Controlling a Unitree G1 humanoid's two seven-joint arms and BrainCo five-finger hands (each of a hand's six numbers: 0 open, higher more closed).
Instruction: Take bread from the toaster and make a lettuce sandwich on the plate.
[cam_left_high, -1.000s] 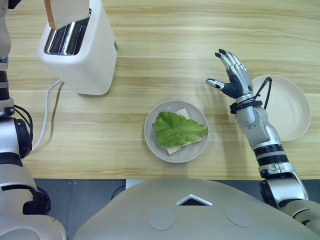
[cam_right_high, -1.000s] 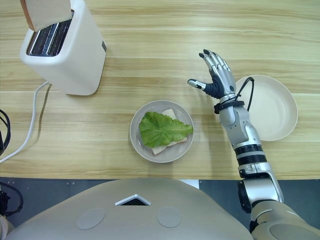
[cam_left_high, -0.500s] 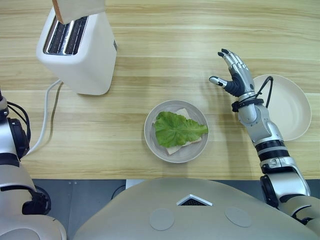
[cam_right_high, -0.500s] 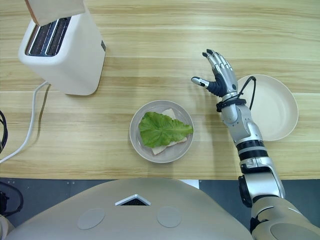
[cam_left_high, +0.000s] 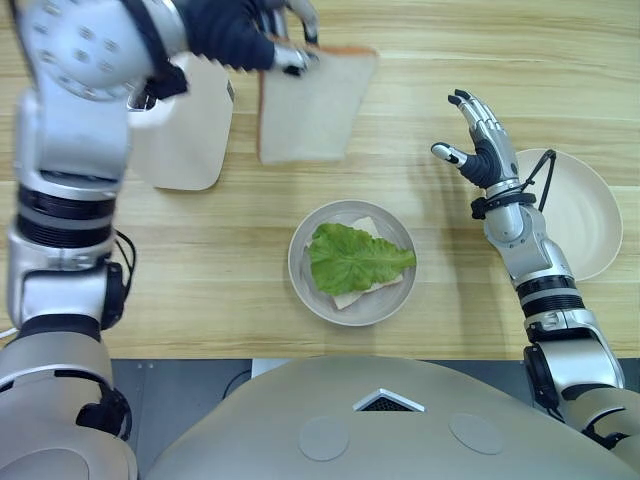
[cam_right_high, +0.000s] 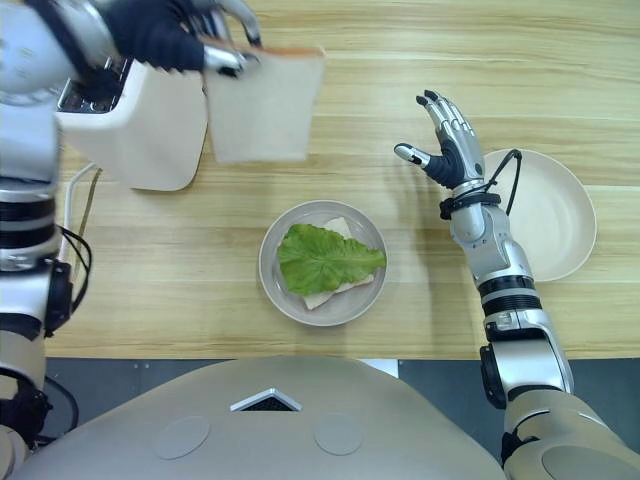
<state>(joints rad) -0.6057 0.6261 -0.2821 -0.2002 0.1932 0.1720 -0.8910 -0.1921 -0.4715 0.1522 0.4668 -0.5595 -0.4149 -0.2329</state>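
Observation:
My left hand (cam_left_high: 235, 30) is shut on the top edge of a slice of bread (cam_left_high: 310, 105), which hangs in the air just right of the white toaster (cam_left_high: 185, 130) and above the table behind the plate. The grey plate (cam_left_high: 310, 290) sits at the table's front centre with a bread slice (cam_left_high: 352, 294) on it and a green lettuce leaf (cam_left_high: 355, 258) lying on top of that slice. My right hand (cam_left_high: 478, 135) is raised over the table to the right of the plate, fingers spread, holding nothing.
A cream bowl (cam_left_high: 575, 215) stands at the right, just beyond my right wrist. The toaster's white cord (cam_right_high: 75, 215) runs down the left side of the table. Bare wood lies between plate and bowl and behind the plate.
My left arm has swung into view, carrying the bread slice from above the toaster rightward and down towards the plate. The right hand has drifted slightly to the right.

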